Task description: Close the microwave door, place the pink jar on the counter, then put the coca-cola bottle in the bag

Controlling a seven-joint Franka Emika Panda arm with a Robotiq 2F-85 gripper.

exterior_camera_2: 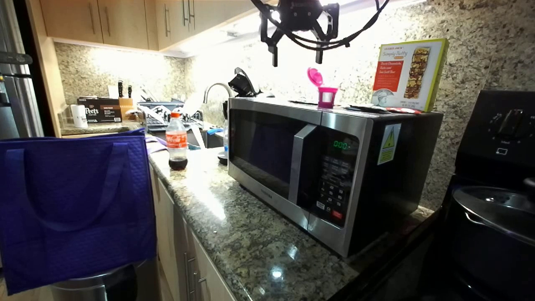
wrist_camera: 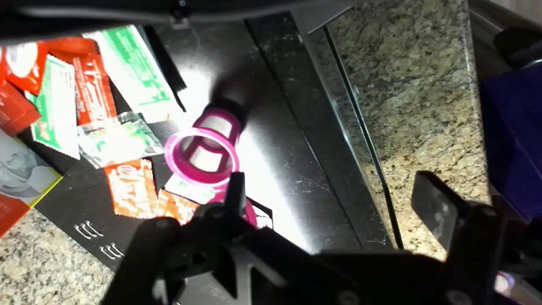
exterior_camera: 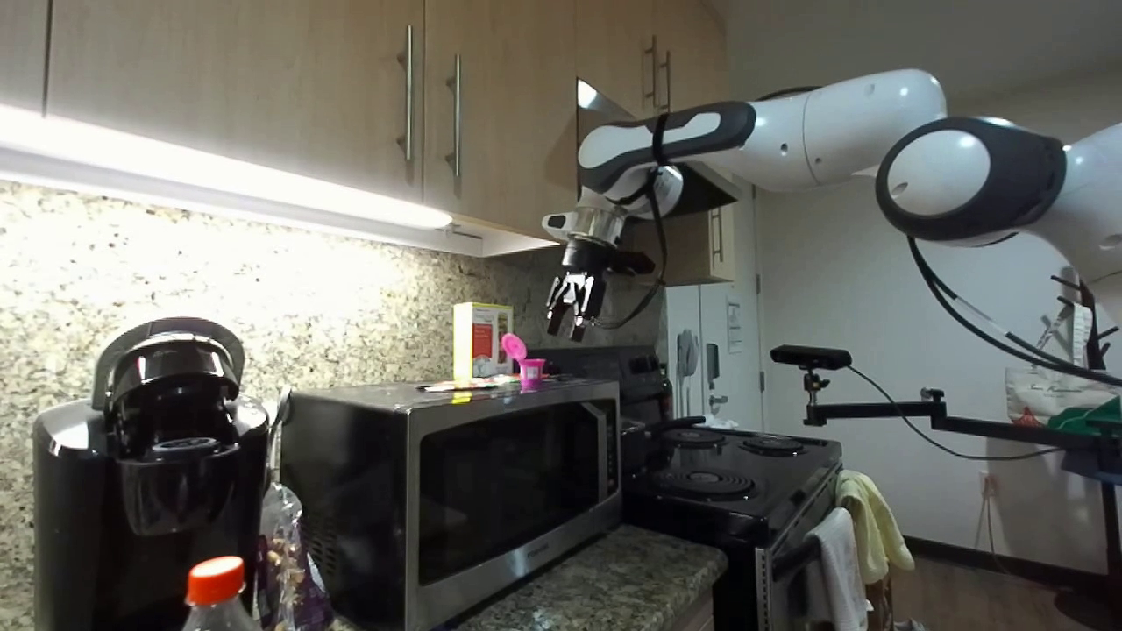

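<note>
Wrist view, pink jar (wrist_camera: 208, 147), long axis upright, mouth up

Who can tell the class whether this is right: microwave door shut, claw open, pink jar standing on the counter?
Not quite: the pink jar stands on top of the microwave, not on the counter, as both exterior views show. The microwave door is shut and the claw is open.
</note>
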